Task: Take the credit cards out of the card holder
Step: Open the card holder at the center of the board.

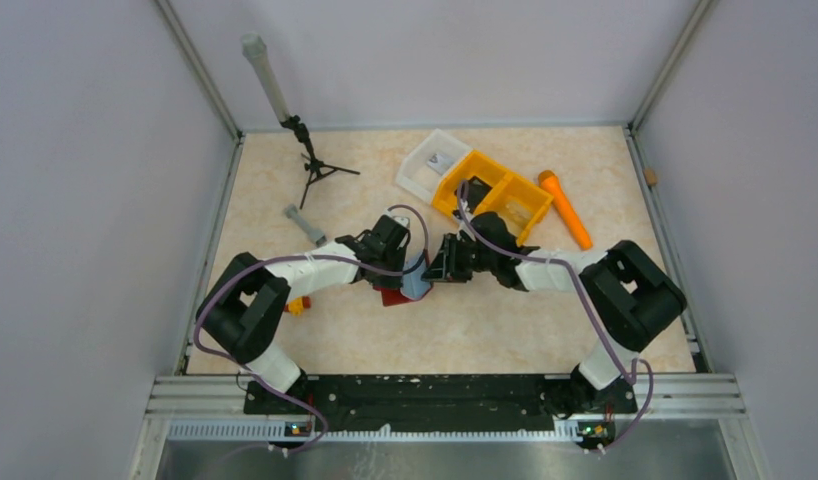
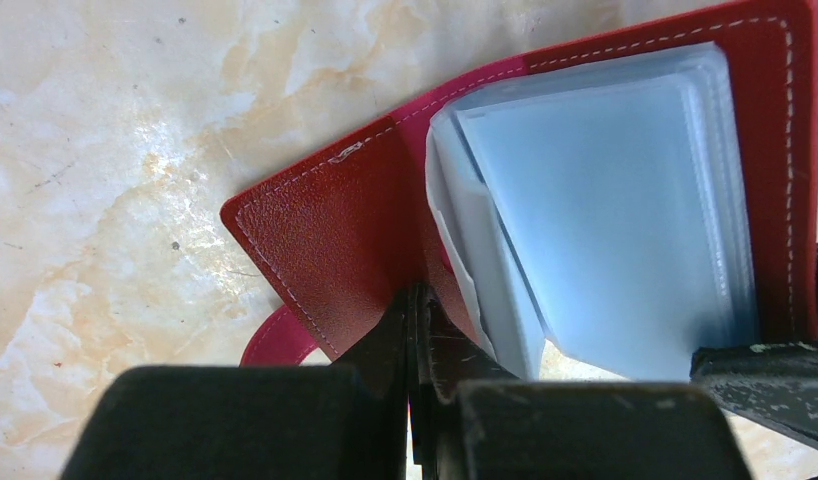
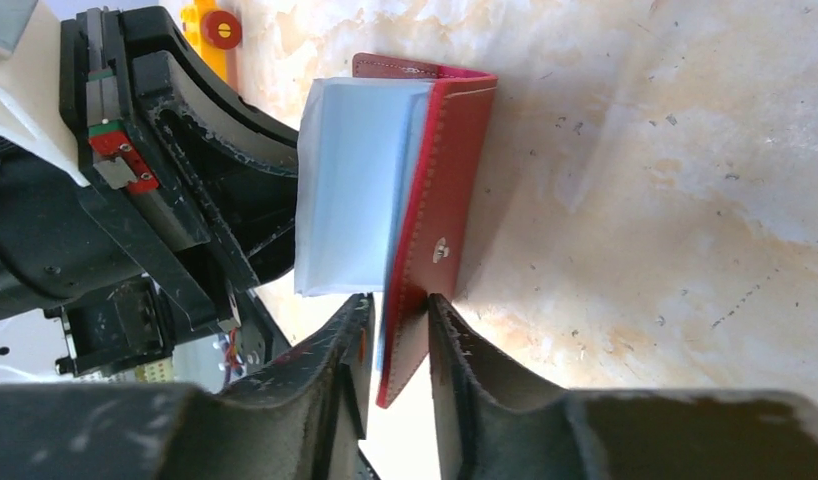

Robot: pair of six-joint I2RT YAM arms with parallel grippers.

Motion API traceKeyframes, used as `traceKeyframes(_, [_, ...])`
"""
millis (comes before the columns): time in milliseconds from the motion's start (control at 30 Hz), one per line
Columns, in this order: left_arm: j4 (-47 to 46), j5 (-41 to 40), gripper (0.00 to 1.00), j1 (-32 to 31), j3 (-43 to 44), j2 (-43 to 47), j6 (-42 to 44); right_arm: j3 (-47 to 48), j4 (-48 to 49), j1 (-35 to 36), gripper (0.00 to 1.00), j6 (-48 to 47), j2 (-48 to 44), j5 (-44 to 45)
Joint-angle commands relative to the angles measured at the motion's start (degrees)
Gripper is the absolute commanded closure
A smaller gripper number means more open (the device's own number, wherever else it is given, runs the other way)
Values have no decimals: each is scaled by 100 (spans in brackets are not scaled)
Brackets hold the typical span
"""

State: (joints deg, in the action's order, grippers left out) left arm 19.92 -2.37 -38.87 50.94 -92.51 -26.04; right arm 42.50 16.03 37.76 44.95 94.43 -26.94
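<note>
One card holder (image 2: 325, 230), pale sleeves (image 2: 605, 220) inside; left tool (image 2: 415, 300) tight on it, right tool (image 3: 397, 305) seemingly apart.

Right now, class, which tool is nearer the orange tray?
Right. The right tool is on the orange tray's near side, astride the card holder's cover. The left tool is farther off, to the tray's near left, shut on the card holder.
</note>
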Motion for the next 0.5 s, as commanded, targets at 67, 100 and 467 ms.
traceKeyframes(67, [104,140,100,-35,-194,-73,-41,176,471,113,70,52,75,-119])
traceKeyframes(100, [108,145,100,-35,-191,-88,-40,149,586,122,66,112,51,-170])
traceKeyframes(467, [91,184,100,-33,-197,-66,-50,217,541,162,69,105,68,-196])
